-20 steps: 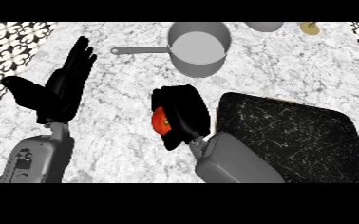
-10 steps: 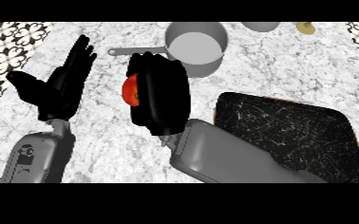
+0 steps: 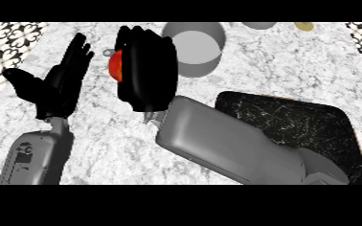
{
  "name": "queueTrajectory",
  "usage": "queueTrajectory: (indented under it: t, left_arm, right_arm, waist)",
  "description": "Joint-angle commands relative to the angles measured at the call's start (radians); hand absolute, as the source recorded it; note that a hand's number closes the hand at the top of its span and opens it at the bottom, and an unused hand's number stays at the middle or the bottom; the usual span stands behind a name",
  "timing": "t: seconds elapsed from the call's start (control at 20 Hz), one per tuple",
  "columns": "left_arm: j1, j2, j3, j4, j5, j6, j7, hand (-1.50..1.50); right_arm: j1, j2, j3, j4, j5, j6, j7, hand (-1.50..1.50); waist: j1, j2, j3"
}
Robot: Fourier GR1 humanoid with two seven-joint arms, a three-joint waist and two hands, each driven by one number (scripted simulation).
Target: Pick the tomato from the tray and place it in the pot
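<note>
The right hand is curled round the tomato, whose red side shows at the hand's left edge, and holds it above the marble table just left of the grey pot, so the tomato is neither on the tray nor in the pot. The dark speckled tray lies at the lower right, partly behind the grey right forearm, well apart from the tomato. The left hand rests open at the left of the view, fingers straight and pointing up, holding nothing.
</note>
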Motion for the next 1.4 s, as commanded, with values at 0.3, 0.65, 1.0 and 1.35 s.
queueTrajectory:
  t: [0.3, 0.65, 1.0, 1.35]
  left_arm:
    - [0.013, -0.009, -0.007, -0.036, -0.005, 0.009, 0.007, 0.00]
    - [0.007, -0.020, -0.019, -0.045, -0.021, 0.024, 0.021, 0.00]
    - [-0.010, 0.005, 0.012, -0.023, -0.004, 0.003, 0.014, 0.00]
    - [-0.007, -0.008, -0.013, -0.046, -0.003, -0.012, -0.003, 0.00]
  right_arm:
    - [-0.071, 0.009, -0.052, 0.260, -0.139, -0.310, -0.002, 1.50]
    - [-0.181, 0.010, 0.035, 0.612, -0.007, -0.155, 0.040, 1.50]
    - [-0.143, 0.010, 0.023, 0.734, -0.104, -0.231, -0.075, 1.50]
    - [-0.034, 0.010, -0.092, 0.694, -0.307, -0.318, -0.213, -1.50]
  waist:
    - [-0.001, 0.010, 0.002]
    - [-0.012, 0.012, 0.001]
    - [0.003, 0.026, 0.002]
    - [0.022, 0.036, 0.005]
